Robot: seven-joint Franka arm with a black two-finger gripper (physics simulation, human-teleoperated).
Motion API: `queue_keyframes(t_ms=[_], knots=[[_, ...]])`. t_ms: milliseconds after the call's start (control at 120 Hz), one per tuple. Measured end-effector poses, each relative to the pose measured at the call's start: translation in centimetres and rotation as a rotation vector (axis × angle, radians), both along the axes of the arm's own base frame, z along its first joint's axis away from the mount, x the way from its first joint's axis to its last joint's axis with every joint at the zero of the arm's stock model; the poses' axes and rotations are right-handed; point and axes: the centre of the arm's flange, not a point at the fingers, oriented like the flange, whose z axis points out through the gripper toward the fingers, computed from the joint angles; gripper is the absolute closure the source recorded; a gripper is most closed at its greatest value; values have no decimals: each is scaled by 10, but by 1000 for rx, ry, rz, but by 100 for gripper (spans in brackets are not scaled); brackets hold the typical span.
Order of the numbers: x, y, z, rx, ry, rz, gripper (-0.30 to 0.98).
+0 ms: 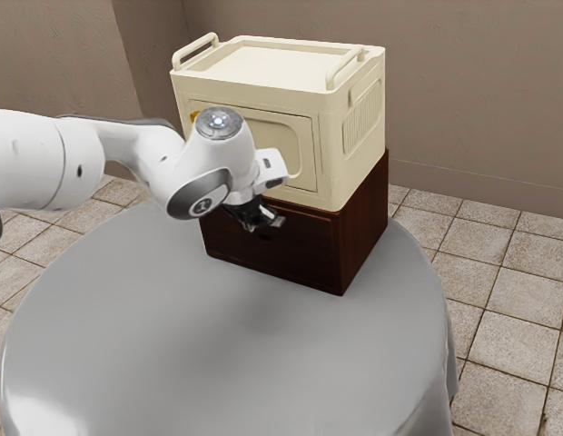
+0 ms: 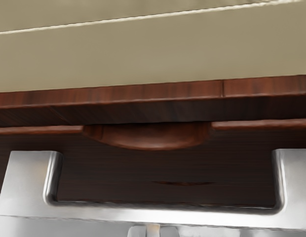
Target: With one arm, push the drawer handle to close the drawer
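The black gripper (image 1: 266,221) is at the front of the dark wooden drawer unit (image 1: 361,232), close to the upper part of the drawer front (image 1: 295,252); contact cannot be made out. In the wrist view, the drawer front (image 2: 113,170) has a curved, scooped grip (image 2: 150,137) at its upper edge, just under the wooden top panel (image 2: 158,94). A dark gap lies between panel and drawer edge; how far the drawer stands out is hard to tell. A silver U-shaped metal piece (image 2: 158,213) crosses the wrist view's lower part.
A cream cabinet (image 1: 343,150) with rail handles on top stands on the wooden unit, close above my hand. Both rest on a round table with a grey cloth (image 1: 218,354). A brown wall (image 1: 481,100) rises behind, and tiles (image 1: 508,313) cover the floor.
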Motion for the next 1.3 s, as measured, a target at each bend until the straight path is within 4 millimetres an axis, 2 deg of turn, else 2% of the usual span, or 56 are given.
queue_keyframes(t_ms=[242, 375, 450, 575, 725, 900, 1000, 1058, 1167, 1300], knots=[[3, -6, -3, 32, -26, -36, 81], [-3, -10, 1, 22, -31, -46, 78], [-19, -21, 19, 6, -38, -67, 77], [-61, -31, 61, -38, -31, -81, 77], [-94, -44, 105, -96, 15, -66, 76], [-122, -32, 133, -118, 125, -9, 75], [-131, -27, 131, -119, 197, 22, 54], [-136, -27, 136, -122, 218, 27, 41], [-143, -32, 167, -128, 226, 26, 25], [-148, -37, 208, -133, 241, 36, 13]])
